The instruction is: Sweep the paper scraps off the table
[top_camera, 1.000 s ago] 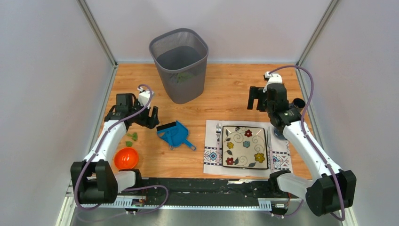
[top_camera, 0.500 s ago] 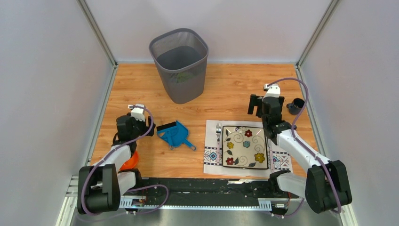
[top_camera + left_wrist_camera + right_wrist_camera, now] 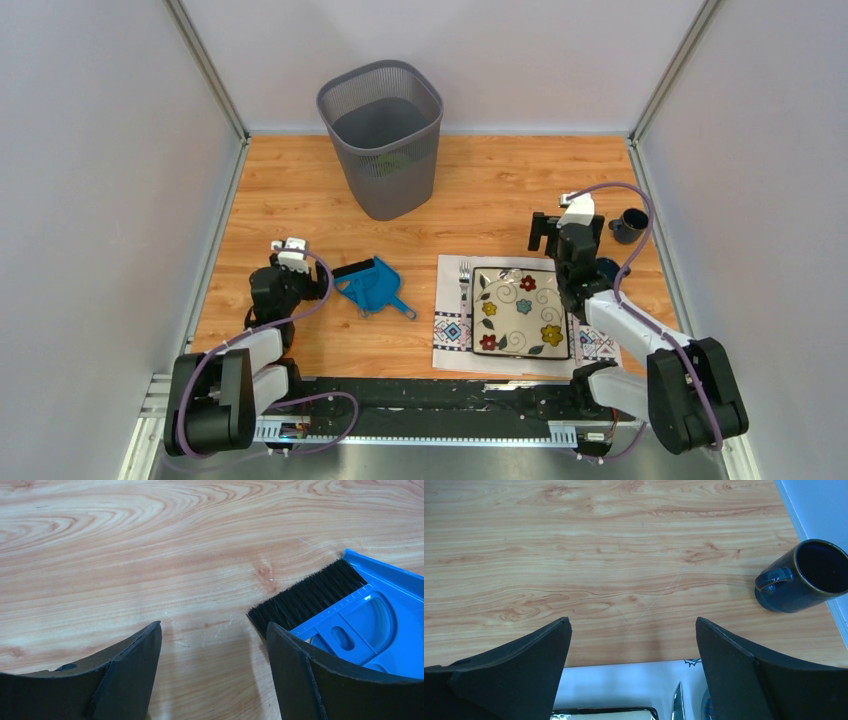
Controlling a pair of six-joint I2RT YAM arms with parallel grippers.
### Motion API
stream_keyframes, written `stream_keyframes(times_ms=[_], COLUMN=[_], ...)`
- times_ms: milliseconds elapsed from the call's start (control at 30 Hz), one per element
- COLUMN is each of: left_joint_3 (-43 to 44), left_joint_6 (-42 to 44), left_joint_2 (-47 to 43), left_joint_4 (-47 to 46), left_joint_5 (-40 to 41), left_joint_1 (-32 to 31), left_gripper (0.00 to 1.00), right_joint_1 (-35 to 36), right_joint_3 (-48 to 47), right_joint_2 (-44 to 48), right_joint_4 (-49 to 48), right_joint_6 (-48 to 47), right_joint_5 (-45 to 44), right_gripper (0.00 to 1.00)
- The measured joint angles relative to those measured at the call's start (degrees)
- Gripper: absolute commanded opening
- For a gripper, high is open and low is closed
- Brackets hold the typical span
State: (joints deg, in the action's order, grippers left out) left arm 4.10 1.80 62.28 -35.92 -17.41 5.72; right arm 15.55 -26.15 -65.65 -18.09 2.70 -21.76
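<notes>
No green paper scraps show in any view; the spot where they lay is hidden under my left arm. The wood-grain table [image 3: 480,195] shows bare wood in both wrist views. My left gripper [image 3: 312,283] is open and empty, low over the wood, just left of the blue dustpan [image 3: 375,288] with a black-bristled brush [image 3: 350,268] lying in it. In the left wrist view my gripper [image 3: 212,630] has the bristles [image 3: 305,597] right by its right finger. My right gripper [image 3: 545,232] is open and empty above the placemat's far edge; it shows in the right wrist view [image 3: 634,625].
A grey mesh bin [image 3: 382,135] stands at the back. A flowered plate [image 3: 520,312] sits on a white patterned placemat [image 3: 452,330] with a fork [image 3: 464,285]. A dark blue mug [image 3: 628,225] stands near the right wall, also in the right wrist view [image 3: 806,577].
Both arms have pulled back toward their bases. The left arm now folds over the scraps and the orange bowl, hiding them. The right gripper has come nearer, to the plate's far edge.
</notes>
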Motion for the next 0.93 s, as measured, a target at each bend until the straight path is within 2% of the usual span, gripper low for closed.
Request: stream_keyframes(times_ms=[267,600,933], left_joint_3=[-0.9,-0.9,-0.9], left_joint_6=[-0.2,-0.4,-4.4], left_joint_2=[0.2,0.8,0.8], left_joint_4=[-4.2,-5.6,-5.9], left_joint_5=[0.3,1.4,8.2], left_joint_1=[0.0,0.0,0.0], left_gripper=[0.84,0.84,0.84], right_joint_1=[0.0,0.0,0.0], right_joint_3=[2.7,2.9,2.9], right_joint_2=[0.2,0.3,0.5], right_joint_4=[-5.2,-7.2,-7.5], right_joint_6=[-0.2,0.0,0.0], right_joint_5=[-2.5,-4.7,-5.3], right_gripper=[1.00,1.00,1.00])
